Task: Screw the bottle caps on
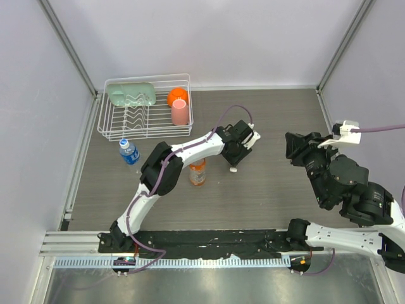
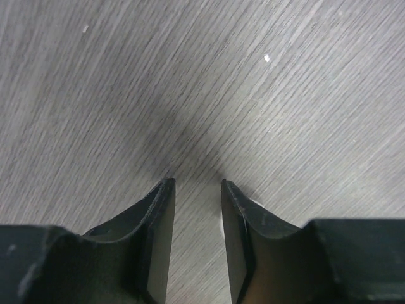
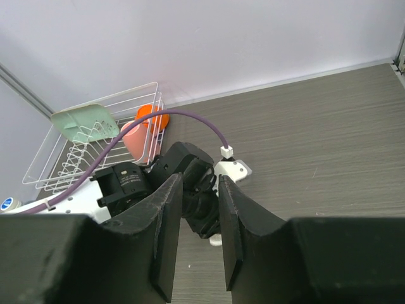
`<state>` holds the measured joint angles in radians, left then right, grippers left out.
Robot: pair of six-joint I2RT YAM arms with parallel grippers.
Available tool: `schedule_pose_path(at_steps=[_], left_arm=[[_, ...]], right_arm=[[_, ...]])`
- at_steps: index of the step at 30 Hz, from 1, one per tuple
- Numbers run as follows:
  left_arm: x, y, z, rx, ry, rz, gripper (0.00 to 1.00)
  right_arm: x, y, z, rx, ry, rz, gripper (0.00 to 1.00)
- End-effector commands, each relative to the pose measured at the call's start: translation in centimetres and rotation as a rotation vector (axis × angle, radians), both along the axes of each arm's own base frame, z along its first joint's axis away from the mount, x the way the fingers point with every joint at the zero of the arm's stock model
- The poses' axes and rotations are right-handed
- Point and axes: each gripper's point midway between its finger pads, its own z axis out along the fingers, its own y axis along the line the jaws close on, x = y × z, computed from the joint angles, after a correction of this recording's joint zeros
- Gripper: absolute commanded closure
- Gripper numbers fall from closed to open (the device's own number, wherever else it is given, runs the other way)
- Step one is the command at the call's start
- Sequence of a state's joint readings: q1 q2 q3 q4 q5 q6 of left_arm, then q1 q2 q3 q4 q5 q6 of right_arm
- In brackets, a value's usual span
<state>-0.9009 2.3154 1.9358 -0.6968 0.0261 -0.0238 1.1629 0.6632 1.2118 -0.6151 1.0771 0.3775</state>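
A white bottle cap (image 1: 233, 169) lies on the table right of the orange-drink bottle (image 1: 197, 172), which stands upright with no cap showing on it. My left gripper (image 1: 234, 161) hangs open just above this cap. In the left wrist view its jaws (image 2: 195, 182) stand apart over bare table, and only a white sliver of the cap (image 2: 255, 202) shows beside the right finger. The blue-label bottle (image 1: 129, 152) stands at the left with a pale top. My right gripper (image 1: 291, 151) is open and empty, raised at the right; its view (image 3: 201, 178) shows the cap (image 3: 216, 239). The other cap is not seen loose.
A white wire dish rack (image 1: 114, 130) at the back left holds a green item (image 1: 131, 94), an orange cup (image 1: 178, 96) and a pink cup (image 1: 180, 112). Enclosure walls stand on the left, back and right. A purple cable (image 1: 231, 111) loops over the left wrist.
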Motion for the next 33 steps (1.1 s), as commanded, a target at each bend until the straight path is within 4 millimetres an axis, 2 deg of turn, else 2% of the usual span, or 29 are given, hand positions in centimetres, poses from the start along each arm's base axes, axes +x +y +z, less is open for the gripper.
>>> schedule_pose_path(at_steps=[1,8,15,16,20,26,30,33], left_arm=[[0.3,0.0,-1.6,0.004,-0.002,0.014,0.63],[0.3,0.4,-1.5,0.008,-0.012,0.009,0.66],[0.5,0.2,2.3,-0.032,-0.055,-0.005,0.60],[0.3,0.3,3.5,-0.048,-0.060,-0.008,0.59],[-1.0,0.7,5.2,-0.083,-0.042,-0.030,0.57],[-3.1,0.8,5.6,-0.117,0.018,-0.068,0.55],[-5.0,0.1,4.6,-0.110,0.055,-0.117,0.55],[-5.7,0.3,3.3,-0.078,0.062,-0.147,0.55]], right_arm=[[-0.1,-0.2,0.7,0.051,-0.014,-0.003,0.65],[-0.2,-0.2,0.8,0.046,-0.017,0.003,0.65],[0.1,0.3,0.5,0.010,-0.009,0.005,0.65],[0.1,0.3,0.5,0.008,-0.010,0.005,0.65],[0.0,0.1,0.3,0.005,-0.008,0.003,0.65],[0.2,0.4,-0.3,-0.014,0.001,0.003,0.65],[0.2,0.5,-0.4,-0.014,0.002,0.002,0.65],[0.1,0.2,-0.1,-0.010,-0.001,0.000,0.65]])
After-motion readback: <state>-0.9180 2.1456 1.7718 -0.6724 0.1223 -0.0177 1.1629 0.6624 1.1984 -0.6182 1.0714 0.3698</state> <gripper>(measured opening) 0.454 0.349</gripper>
